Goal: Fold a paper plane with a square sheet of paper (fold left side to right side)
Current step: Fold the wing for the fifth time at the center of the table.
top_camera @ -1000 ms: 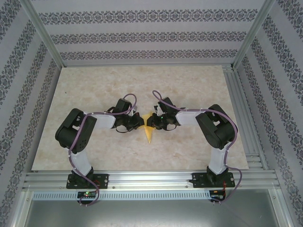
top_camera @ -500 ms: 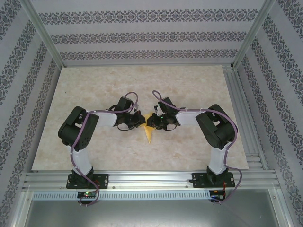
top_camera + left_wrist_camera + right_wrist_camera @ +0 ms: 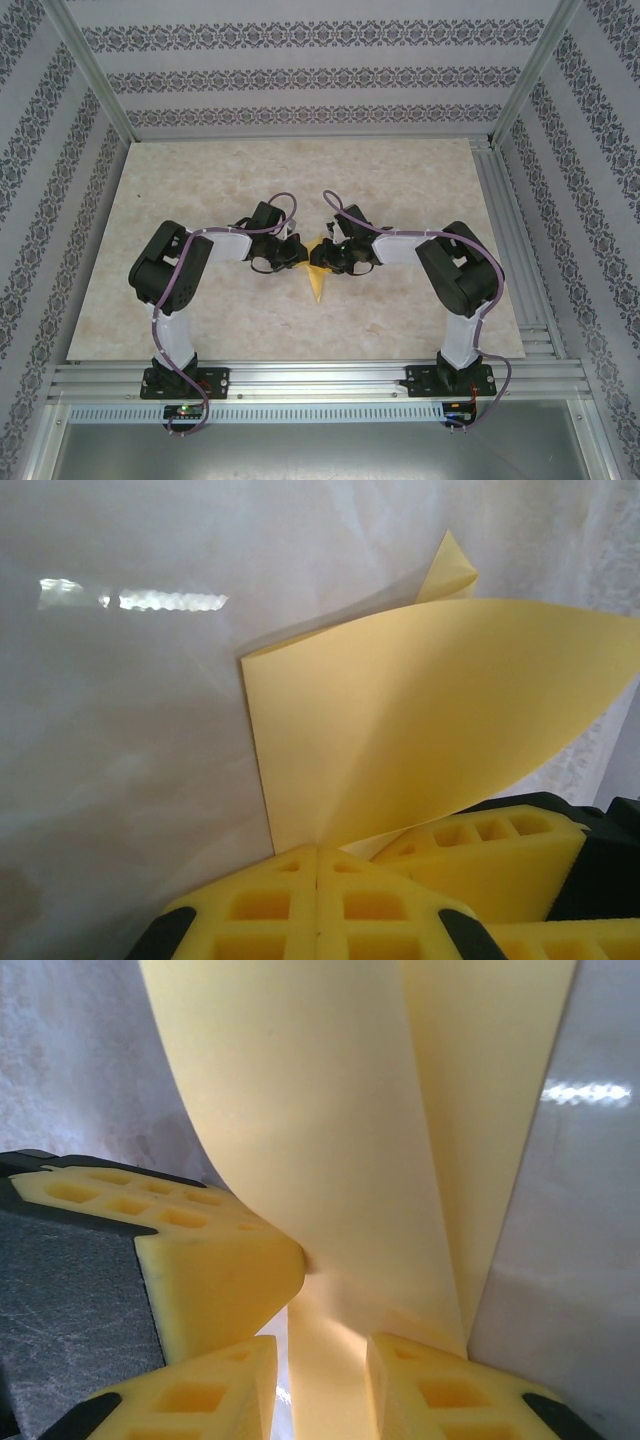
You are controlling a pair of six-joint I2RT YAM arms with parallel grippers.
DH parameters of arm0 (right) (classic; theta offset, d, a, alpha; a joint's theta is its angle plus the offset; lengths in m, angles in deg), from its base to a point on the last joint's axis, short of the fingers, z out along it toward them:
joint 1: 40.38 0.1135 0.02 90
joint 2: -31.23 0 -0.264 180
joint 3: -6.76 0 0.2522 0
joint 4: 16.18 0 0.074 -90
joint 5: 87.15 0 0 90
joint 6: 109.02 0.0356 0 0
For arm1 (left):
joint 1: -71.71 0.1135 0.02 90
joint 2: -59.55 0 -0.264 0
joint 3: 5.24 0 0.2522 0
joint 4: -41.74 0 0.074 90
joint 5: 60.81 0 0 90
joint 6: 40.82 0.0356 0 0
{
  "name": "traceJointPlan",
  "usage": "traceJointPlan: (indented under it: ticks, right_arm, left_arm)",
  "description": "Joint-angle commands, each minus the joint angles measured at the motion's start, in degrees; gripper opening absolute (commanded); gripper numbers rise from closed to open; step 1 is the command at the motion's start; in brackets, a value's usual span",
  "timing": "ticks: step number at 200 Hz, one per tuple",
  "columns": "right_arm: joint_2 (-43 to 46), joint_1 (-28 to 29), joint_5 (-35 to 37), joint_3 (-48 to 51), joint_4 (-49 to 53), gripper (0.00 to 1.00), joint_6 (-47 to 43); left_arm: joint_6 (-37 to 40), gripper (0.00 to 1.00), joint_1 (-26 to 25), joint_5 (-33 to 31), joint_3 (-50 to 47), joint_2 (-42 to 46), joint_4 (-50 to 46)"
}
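Both grippers at the yellow paper (image 3: 317,285) mid-table: left one clamped on it, right one slack.

Top view: the paper is a creased pointed shape just to the 6 o'clock side of the table (image 3: 200,180) centre. Its tip points to 6 o'clock and its wide end is under the grippers. Left gripper (image 3: 292,256) reaches in from 9 o'clock and right gripper (image 3: 321,259) from 3 o'clock, tips nearly meeting over the paper. Left wrist view: left fingers (image 3: 250,910) are pressed together with the seam closed and the paper's corner pinched there. The sheet bows up toward 1 o'clock, with a small curled corner at its far end. Right wrist view: right fingers (image 3: 440,1390) are apart and the paper runs through the gap unsqueezed. A finger of the other gripper (image 3: 200,1260) touches the sheet from 9 o'clock.
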Motion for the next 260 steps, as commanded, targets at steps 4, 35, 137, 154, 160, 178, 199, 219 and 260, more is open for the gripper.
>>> traceJointPlan:
  ticks: [4,35,137,154,160,178,199,219,260]
  right_arm:
    - [3.36,0.72,-0.89,-0.44,-2.76,0.31,-0.09]
    - [6.2,0.33,-0.65,0.26,-1.92,0.34,-0.43]
    - [16.66,-0.15,-3.69,12.84,-2.17,0.23,-0.26]
    - [16.99,0.34,-4.45,14.73,-5.44,0.23,1.34]
    - [16.9,0.59,-4.58,15.08,-6.31,0.23,1.82]
    - [15.75,1.09,-5.0,15.47,-8.77,0.23,2.96]
    - [14.22,1.67,-5.39,15.01,-11.05,0.23,4.03]
    - [13.14,2.28,-5.29,14.24,-11.69,0.23,4.3]
    - [11.27,3.24,-5.02,13.77,-11.89,0.23,4.31]
  left_arm:
    - [3.3,0.0,-1.28,-3.61,-0.08,-2.89,-7.61]
    - [3.67,0.0,-1.57,-3.96,0.33,-3.31,-8.32]
    - [3.8,0.0,-1.7,-4.76,1.12,-3.14,-9.25]
    - [3.61,0.0,-1.64,-4.8,1.08,-3.16,-9.12]
    - [3.61,0.0,-1.64,-4.79,1.1,-3.22,-9.14]
    - [3.53,0.0,-1.63,-4.96,0.94,-3.07,-9.02]
    - [3.41,0.0,-1.68,-4.9,0.86,-2.99,-8.89]
    - [3.37,0.0,-1.63,-4.88,0.85,-3.01,-8.89]
    - [3.37,0.0,-1.65,-4.79,0.86,-3.07,-8.59]
